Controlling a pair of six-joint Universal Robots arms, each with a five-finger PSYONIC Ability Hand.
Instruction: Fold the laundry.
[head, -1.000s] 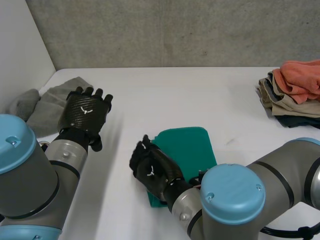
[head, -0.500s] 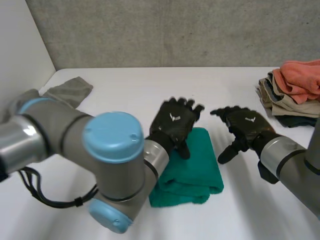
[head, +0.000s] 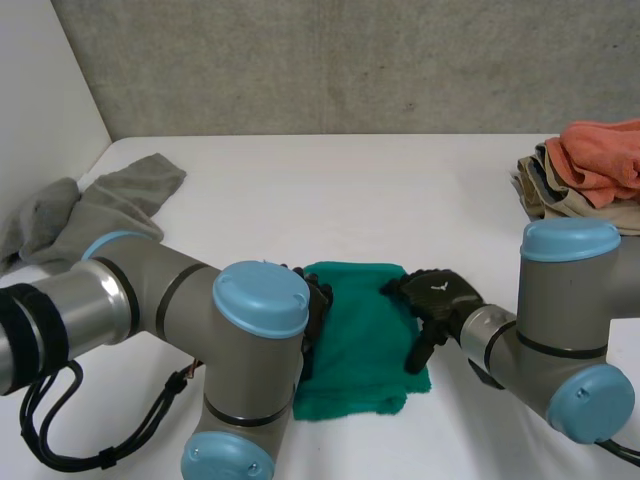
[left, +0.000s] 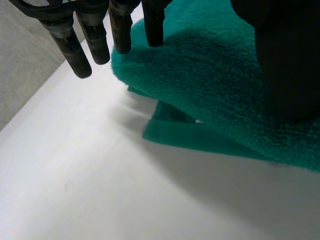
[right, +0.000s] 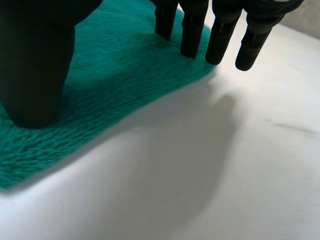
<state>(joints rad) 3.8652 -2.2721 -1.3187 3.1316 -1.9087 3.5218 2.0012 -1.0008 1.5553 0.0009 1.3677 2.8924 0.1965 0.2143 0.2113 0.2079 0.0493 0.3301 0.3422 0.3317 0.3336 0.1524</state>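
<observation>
Reaching over the desk (head: 300, 190), I have both hands on the folded green towel (head: 360, 340), which lies at its front middle. My left hand (left: 92, 35) lies on the towel's left edge, fingers straight and spread, thumb down on the cloth. My right hand (head: 440, 298) rests likewise on the right edge, fingers straight, thumb pressing the cloth.

No text, label or number is readable.
</observation>
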